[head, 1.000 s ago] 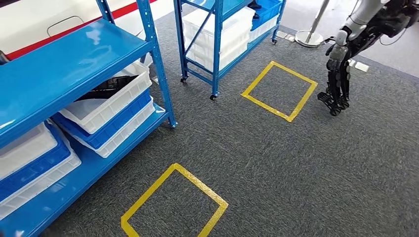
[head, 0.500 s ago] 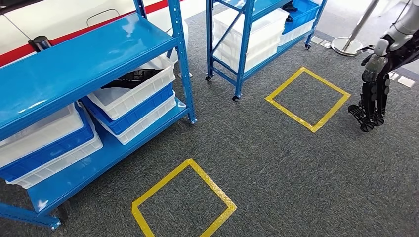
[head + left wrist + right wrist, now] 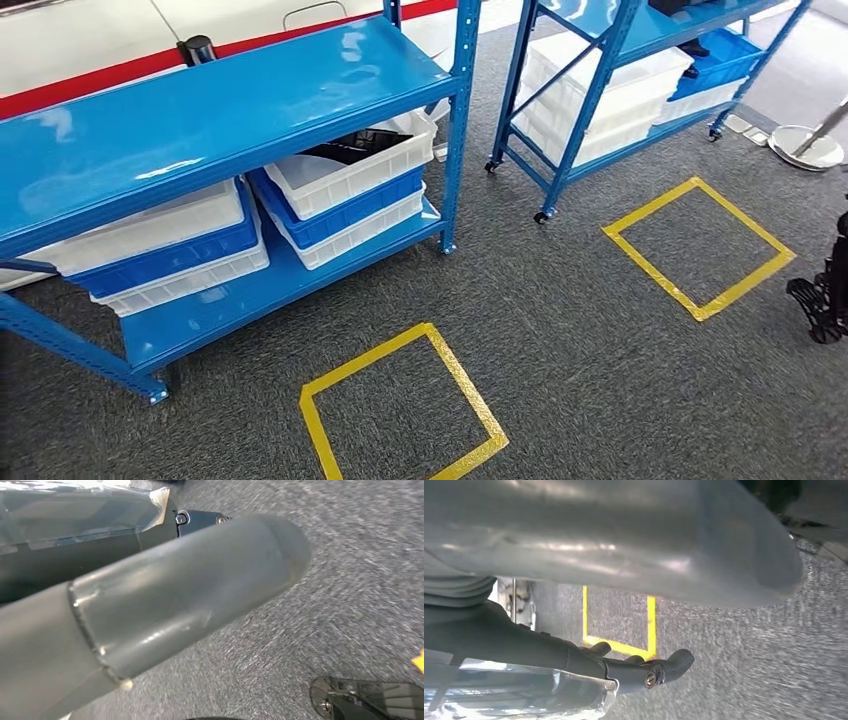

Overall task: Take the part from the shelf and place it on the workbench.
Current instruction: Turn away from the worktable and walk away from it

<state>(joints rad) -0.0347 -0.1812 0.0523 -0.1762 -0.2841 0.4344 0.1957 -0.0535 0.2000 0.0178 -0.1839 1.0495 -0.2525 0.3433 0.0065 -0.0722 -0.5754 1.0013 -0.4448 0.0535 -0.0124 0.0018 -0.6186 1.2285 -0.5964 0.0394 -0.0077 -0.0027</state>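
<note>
1. Two blue metal racks stand on the grey carpet point(image 3: 600, 380). In the head view the near shelf point(image 3: 220, 100) is at 10 o'clock and the second rack point(image 3: 600, 70) is at 1 o'clock.
2. Under the near shelf's top board, stacked white and blue bins sit on the lowest board. The white bin point(image 3: 350, 170) at the rack's 3 o'clock end tops its stack.
3. Inside that white bin lies a dark part point(image 3: 350, 152). It is half hidden by the board above, so its shape cannot be made out. No hand touches it.
4. A second stack of bins point(image 3: 165, 245) sits beside the first, toward 9 o'clock on the same board.
5. Yellow tape marks two squares on the carpet: the near square point(image 3: 400, 410) at 6 o'clock and the far square point(image 3: 698, 248) at 3 o'clock.
6. A round silver stand base point(image 3: 805, 148) rests on the floor at 2 o'clock, just beyond the second rack.
7. At 4 o'clock, on the edge of the head view, another robot's foot stands on the carpet, well apart from both racks. In my right wrist view the dark fingers point(image 3: 664, 669) lie stretched out, apart from the grey thumb point(image 3: 624, 540), with nothing between them.
8. In its own wrist view the left hand point(image 3: 165, 610) shows mostly its thick grey thumb over blurred carpet. Its fingers are hidden, so I cannot tell how far it is spread or whether it holds anything.
</note>
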